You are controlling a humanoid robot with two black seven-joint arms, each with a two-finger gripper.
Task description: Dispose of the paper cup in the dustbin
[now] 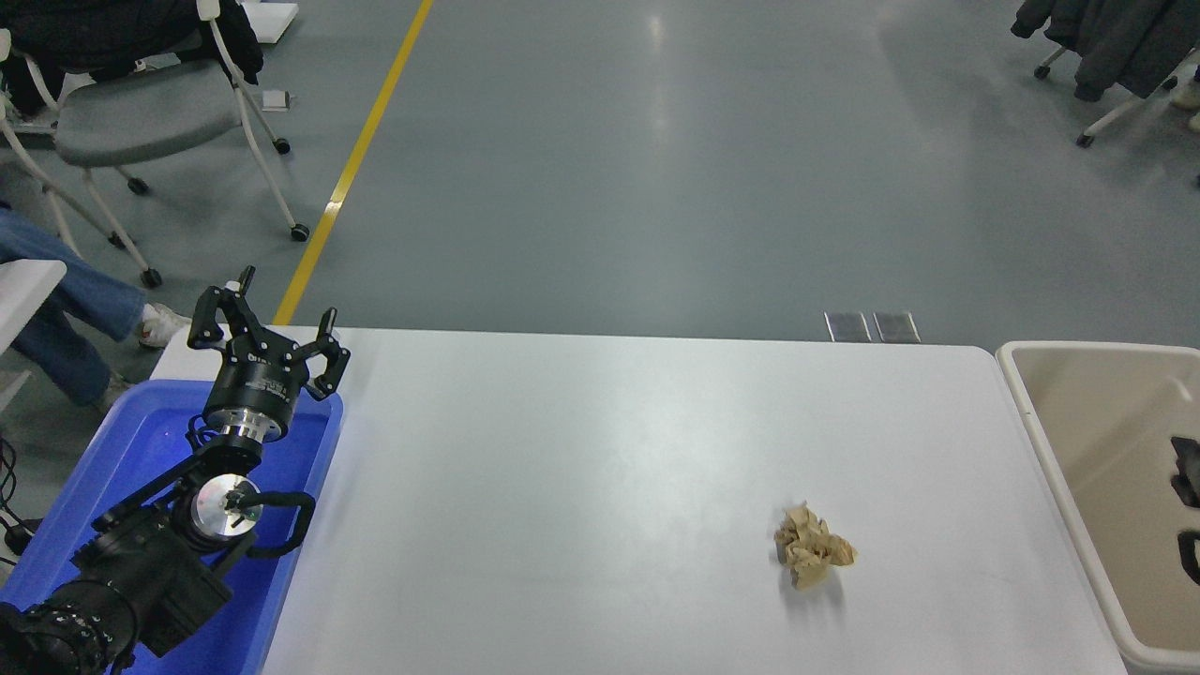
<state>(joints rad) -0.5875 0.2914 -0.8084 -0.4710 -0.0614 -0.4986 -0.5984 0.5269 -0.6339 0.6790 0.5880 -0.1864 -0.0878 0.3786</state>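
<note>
The paper cup is on the table. The beige dustbin (1029, 412) stands off the table's right end, and the part of its inside that shows holds nothing. Only two black tips of my right gripper (1188, 511) show at the picture's right edge, over the bin's inside. They stand apart with bare bin between them, so it is open and empty. My left gripper (267, 330) is parked at the lower left over the blue tub, open and empty.
The crumpled brown paper cup (812, 558) lies on the white table (581, 469), right of the middle. The bright blue tub (309, 441) sits at the table's left end. Chairs and a seated person's legs are at the far left.
</note>
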